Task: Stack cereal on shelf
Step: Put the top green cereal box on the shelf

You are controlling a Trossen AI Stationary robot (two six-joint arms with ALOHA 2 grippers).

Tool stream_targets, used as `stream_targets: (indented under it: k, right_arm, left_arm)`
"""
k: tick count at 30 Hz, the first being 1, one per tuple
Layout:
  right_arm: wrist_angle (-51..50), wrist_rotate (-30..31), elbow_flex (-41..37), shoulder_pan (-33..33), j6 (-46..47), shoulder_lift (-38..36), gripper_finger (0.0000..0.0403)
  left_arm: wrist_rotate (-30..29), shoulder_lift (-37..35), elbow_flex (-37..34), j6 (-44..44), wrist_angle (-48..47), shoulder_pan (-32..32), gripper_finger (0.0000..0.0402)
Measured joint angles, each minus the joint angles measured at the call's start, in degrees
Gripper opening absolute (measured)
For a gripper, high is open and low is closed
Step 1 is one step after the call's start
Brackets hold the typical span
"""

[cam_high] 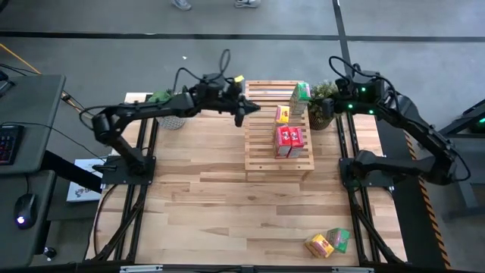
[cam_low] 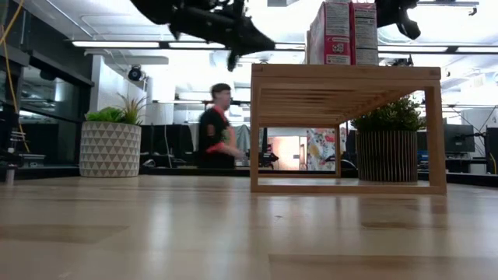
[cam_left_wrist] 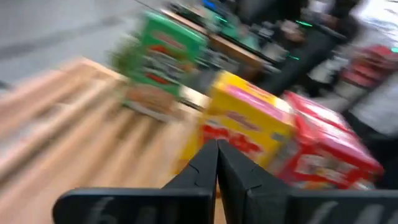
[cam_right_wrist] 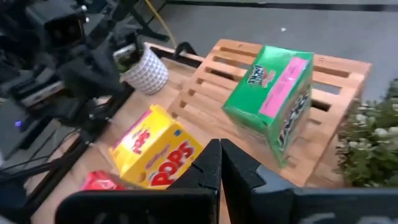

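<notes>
The shelf (cam_high: 277,155) is a light slatted wooden rack standing at the table's far middle. On its top stand a green cereal box (cam_high: 300,97), a yellow one (cam_high: 283,114) and two red ones (cam_high: 289,140). Two more cereal boxes, yellow (cam_high: 319,245) and green (cam_high: 339,238), lie on the table near its near right corner. My left gripper (cam_high: 241,111) hovers shut at the shelf's far left edge, above the slats, pointing at the yellow box (cam_left_wrist: 249,121). My right gripper (cam_high: 324,108) is shut too, raised beside the shelf's far right corner and facing the green box (cam_right_wrist: 270,93).
A white patterned plant pot (cam_high: 171,115) stands left of the shelf, under my left arm. A dark ribbed pot with a bushy plant (cam_high: 324,95) stands right of it, under my right gripper. The near half of the table (cam_high: 227,220) lies bare but for the two cereal boxes at the right. A person (cam_low: 214,128) moves in the room behind.
</notes>
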Motion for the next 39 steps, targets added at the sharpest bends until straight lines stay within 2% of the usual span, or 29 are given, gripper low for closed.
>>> stream_targets:
  k: [4, 11, 21, 26, 33, 39]
  right_arm:
    - [0.2, 0.2, -0.1, 2.3, 0.2, 0.2, 0.0000]
    - [0.2, 3.3, -0.1, 6.1, 0.4, 0.5, 0.0000]
    - [0.2, 6.2, -0.2, 6.8, 0.4, 0.5, 0.0000]
    - [0.3, 6.1, -0.2, 6.8, 0.4, 0.5, 0.0000]
    - [0.7, 6.0, -0.2, 6.8, 0.2, 0.5, 0.0000]
    - [1.3, 6.0, -0.2, 6.8, 0.0, 0.5, 0.0000]
  left_arm:
    - [5.3, 5.1, 3.7, -1.1, -1.5, -1.2, 0.0001]
    - [5.7, 8.7, 5.7, -1.3, -1.8, -4.5, 0.0000]
    - [4.6, 10.1, 5.7, -1.4, -0.8, -7.8, 0.0000]
    - [-1.3, 11.2, 5.6, -1.9, -1.2, -8.5, 0.0000]
    - [-1.3, 11.2, 5.6, -2.3, -0.9, -8.5, 0.0000]
    - [0.9, 11.2, 5.6, -2.4, -0.8, -9.3, 0.0000]
